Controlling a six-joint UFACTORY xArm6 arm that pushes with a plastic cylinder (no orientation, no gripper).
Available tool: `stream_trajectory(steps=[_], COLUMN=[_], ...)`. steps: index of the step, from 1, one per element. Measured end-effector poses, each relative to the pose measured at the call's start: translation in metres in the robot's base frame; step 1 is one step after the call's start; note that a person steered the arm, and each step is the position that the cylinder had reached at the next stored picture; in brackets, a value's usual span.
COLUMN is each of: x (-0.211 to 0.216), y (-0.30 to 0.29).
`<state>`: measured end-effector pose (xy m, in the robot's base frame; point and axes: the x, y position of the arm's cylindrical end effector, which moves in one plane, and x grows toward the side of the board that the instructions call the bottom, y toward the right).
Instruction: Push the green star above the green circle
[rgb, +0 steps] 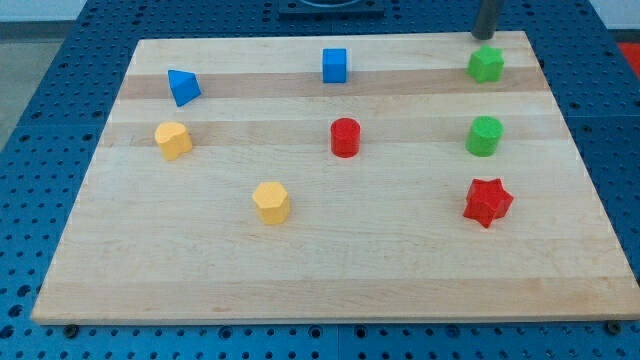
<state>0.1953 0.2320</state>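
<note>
Tip (484, 37) poised upright just above green star (486, 64).

A pale wooden board (330, 270) lies on a blue perforated table (40, 140); the dark strip at top is perhaps floor

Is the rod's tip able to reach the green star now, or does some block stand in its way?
Probably yes. My tip stands at the board's top edge, just above the green star, with no block between them. The green circle lies below the star, on the far side, so it blocks nothing.
</note>
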Motion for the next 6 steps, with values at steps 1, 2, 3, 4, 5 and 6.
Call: stream_trajectory(steps=[1, 2, 3, 4, 5, 6], x=[0.038, 0.089, 0.14, 0.186, 0.222, 0.175], y=[0.0, 0.0, 0.0, -0.005, -0.014, -0.011])
